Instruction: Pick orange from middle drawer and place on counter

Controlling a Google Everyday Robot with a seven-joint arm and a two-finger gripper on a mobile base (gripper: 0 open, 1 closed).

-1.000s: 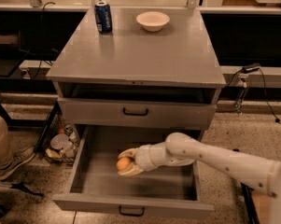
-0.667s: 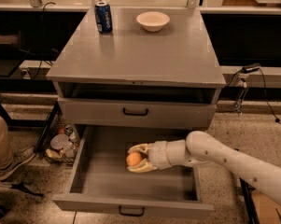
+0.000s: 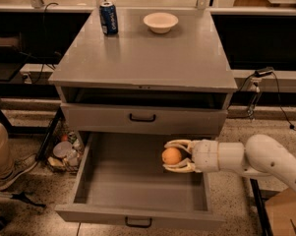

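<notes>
The orange is a small round fruit held between the two cream fingers of my gripper, which is shut on it. The gripper reaches in from the right on a white arm and holds the orange above the right half of the open middle drawer, near its right side. The drawer is pulled out, with a flat grey floor and a small black handle at its front. The counter is the flat grey top of the cabinet, above and behind the gripper.
A blue can and a cream bowl stand at the back of the counter. A closed drawer front with a black handle sits above the open drawer. Clutter lies on the floor at the left. A cable hangs at the right.
The gripper has moved right and upward with the orange, from near the drawer floor's middle to above its right side.
</notes>
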